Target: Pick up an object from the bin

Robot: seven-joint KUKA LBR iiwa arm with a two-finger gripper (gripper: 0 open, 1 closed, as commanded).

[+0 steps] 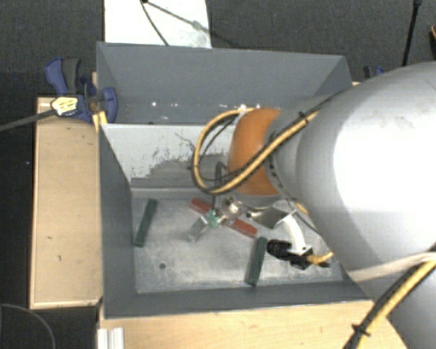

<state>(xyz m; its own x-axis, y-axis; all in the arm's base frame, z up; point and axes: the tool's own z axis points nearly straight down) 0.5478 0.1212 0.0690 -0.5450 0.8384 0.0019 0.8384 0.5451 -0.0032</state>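
My gripper (229, 211) hangs low over the middle of the bin floor, under the orange wrist cover. Directly beneath it lies a red flat bar (241, 228), slanting from upper left to lower right, with its middle hidden by the gripper. A small green bit (213, 222) and a silver-grey piece (198, 230) show at the gripper's lower left; whether they are loose or belong to the gripper is not clear. A dark green bar (256, 260) lies just right of and in front of the gripper, near the front wall.
Another dark green bar (145, 222) lies by the bin's left wall, well away from the gripper. A black piece with an orange cable end (289, 253) sits at the right under the arm. The arm's bulk covers the bin's right side.
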